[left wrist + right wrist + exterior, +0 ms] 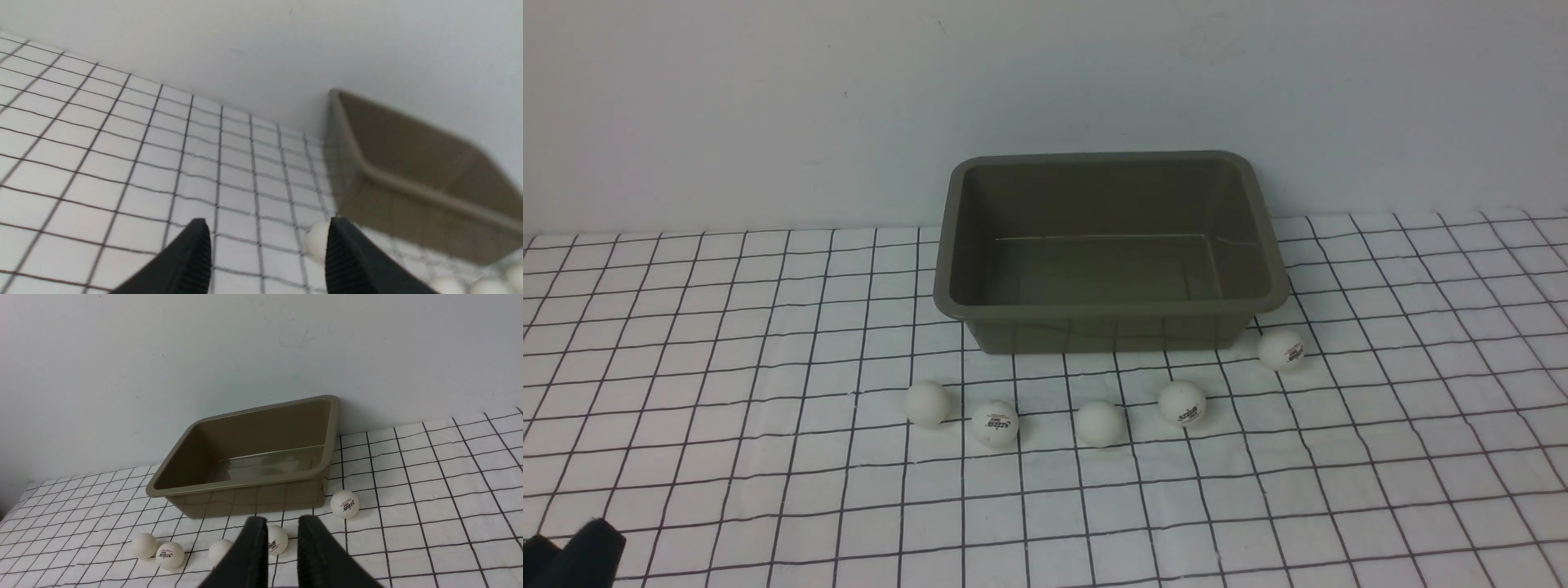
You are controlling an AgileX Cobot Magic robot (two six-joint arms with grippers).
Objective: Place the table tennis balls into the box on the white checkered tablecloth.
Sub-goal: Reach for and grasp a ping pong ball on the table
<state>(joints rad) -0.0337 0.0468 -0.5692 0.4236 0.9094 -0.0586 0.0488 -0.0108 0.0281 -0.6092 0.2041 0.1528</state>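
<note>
Stretching out in front of the pale wall (768, 106), the white checkered tablecloth (768, 506) lies slightly wrinkled around and under the olive-brown plastic tub (1111, 327). The tub stands upright, its open top showing a bare floor inside.

Nearer the robot than the tub and off toward its left side, the left gripper (268, 222) hovers with its fingers clearly parted and nothing between them. The right gripper (282, 519) has its fingers only slightly parted, with a narrow gap and nothing held.

All five table tennis balls lie outside the tub, on the cloth. From left to right along its near side come a plain ball (928, 403), just past its left base corner, a printed ball (995, 425) close by, a plain ball (1100, 424) before its middle, and a printed ball (1182, 403) before its right part. Another printed ball (1281, 350) sits just beside its near right corner.
</note>
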